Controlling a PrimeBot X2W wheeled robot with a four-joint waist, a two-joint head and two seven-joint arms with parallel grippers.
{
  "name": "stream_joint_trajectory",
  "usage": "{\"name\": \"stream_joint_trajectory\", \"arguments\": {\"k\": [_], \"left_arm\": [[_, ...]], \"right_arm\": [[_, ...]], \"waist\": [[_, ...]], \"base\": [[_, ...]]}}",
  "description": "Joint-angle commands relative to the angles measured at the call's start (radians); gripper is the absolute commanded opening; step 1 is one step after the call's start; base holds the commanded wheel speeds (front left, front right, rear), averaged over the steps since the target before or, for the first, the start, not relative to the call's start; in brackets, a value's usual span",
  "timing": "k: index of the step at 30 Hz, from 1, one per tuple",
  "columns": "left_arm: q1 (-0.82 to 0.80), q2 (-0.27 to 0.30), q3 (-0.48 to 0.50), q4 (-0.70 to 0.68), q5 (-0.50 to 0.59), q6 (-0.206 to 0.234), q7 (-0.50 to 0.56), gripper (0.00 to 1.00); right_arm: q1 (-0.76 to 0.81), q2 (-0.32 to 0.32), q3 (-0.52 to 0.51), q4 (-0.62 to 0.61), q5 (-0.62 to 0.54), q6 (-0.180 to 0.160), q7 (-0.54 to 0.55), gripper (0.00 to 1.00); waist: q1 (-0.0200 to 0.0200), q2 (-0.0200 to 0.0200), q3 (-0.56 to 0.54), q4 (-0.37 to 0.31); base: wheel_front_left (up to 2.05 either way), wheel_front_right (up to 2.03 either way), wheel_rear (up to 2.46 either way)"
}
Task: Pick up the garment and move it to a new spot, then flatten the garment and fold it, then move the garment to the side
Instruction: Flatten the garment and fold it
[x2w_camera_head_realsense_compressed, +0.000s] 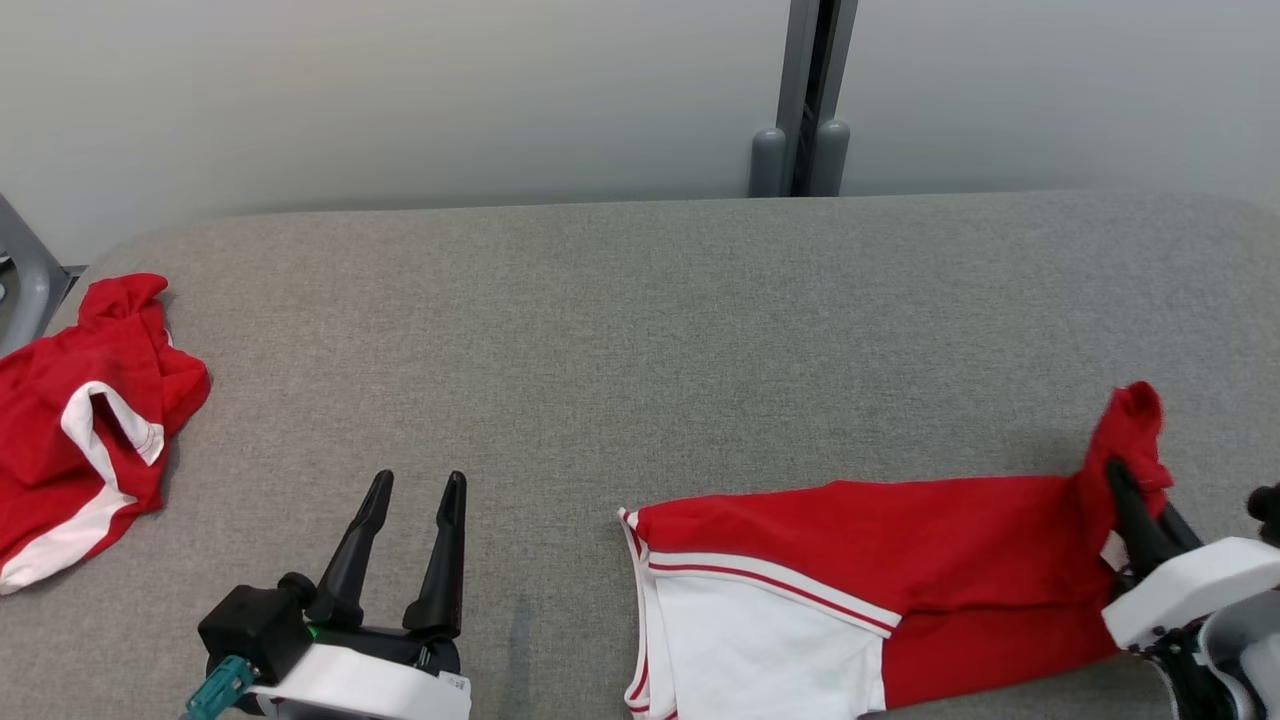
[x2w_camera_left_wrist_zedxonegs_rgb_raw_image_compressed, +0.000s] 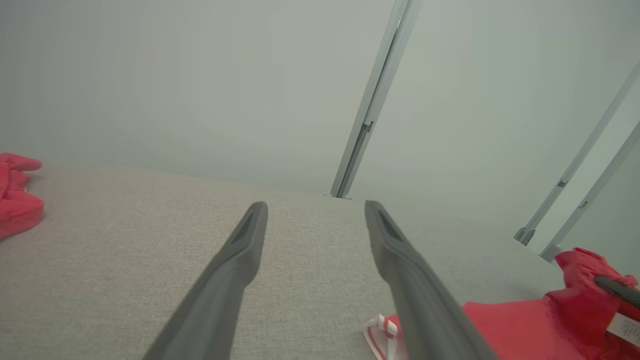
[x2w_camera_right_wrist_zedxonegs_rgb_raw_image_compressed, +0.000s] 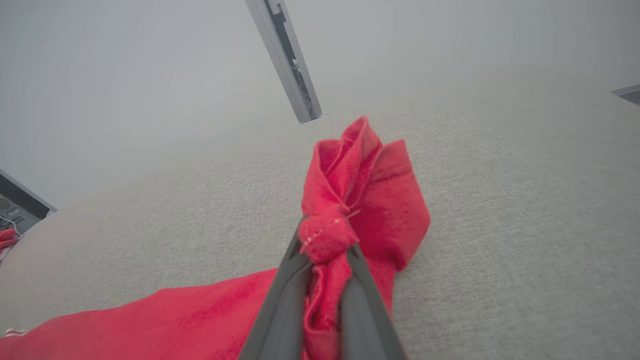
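A red garment (x2w_camera_head_realsense_compressed: 880, 560) with a white panel and red-and-white trim lies stretched along the near right of the grey table (x2w_camera_head_realsense_compressed: 640, 330). My right gripper (x2w_camera_head_realsense_compressed: 1125, 478) is shut on its bunched right end, lifted a little off the cloth surface. In the right wrist view the red fabric (x2w_camera_right_wrist_zedxonegs_rgb_raw_image_compressed: 350, 200) is pinched between the two dark fingers (x2w_camera_right_wrist_zedxonegs_rgb_raw_image_compressed: 280, 310) and puffs out past the tips. My left gripper (x2w_camera_head_realsense_compressed: 415, 485) stands open at the near left, with nothing between its fingers (x2w_camera_left_wrist_zedxonegs_rgb_raw_image_compressed: 235, 265). In the left wrist view the garment (x2w_camera_left_wrist_zedxonegs_rgb_raw_image_compressed: 530, 325) lies at the lower right.
A second red and white garment (x2w_camera_head_realsense_compressed: 80, 430) lies crumpled at the table's far left edge. A grey post (x2w_camera_head_realsense_compressed: 805, 100) rises behind the table's back edge against a pale wall. Bare table cloth stretches between the two garments.
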Motion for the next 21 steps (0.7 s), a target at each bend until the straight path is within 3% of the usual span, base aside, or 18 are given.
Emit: {"name": "stream_joint_trajectory", "arguments": {"k": [1,12,17,21], "left_arm": [[0.009,0.003,0.007,-0.005,-0.021,0.005,-0.003,1.00],[-0.017,0.004,0.027,0.006,-0.015,0.004,-0.003,1.00],[-0.041,0.003,0.057,-0.002,-0.056,0.003,-0.003,1.00],[-0.059,0.004,0.077,-0.003,-0.083,0.004,-0.003,1.00]], "right_arm": [[0.014,-0.002,0.030,-0.050,0.021,0.000,0.014,0.00],[0.080,0.035,0.195,-0.421,0.203,0.000,0.136,0.00],[0.096,0.101,0.249,-0.478,0.226,0.000,0.179,0.00],[0.091,0.142,0.289,-0.439,0.193,0.000,0.193,0.00]], "waist": [[0.0000,-0.0001,-0.008,-0.003],[0.0000,-0.0001,-0.013,0.005],[0.0000,-0.0001,0.008,0.023],[0.0000,-0.0001,0.024,0.041]], "base": [[0.00,0.00,0.00],[0.00,0.00,0.00],[0.00,0.00,0.00],[0.00,0.00,0.00]]}}
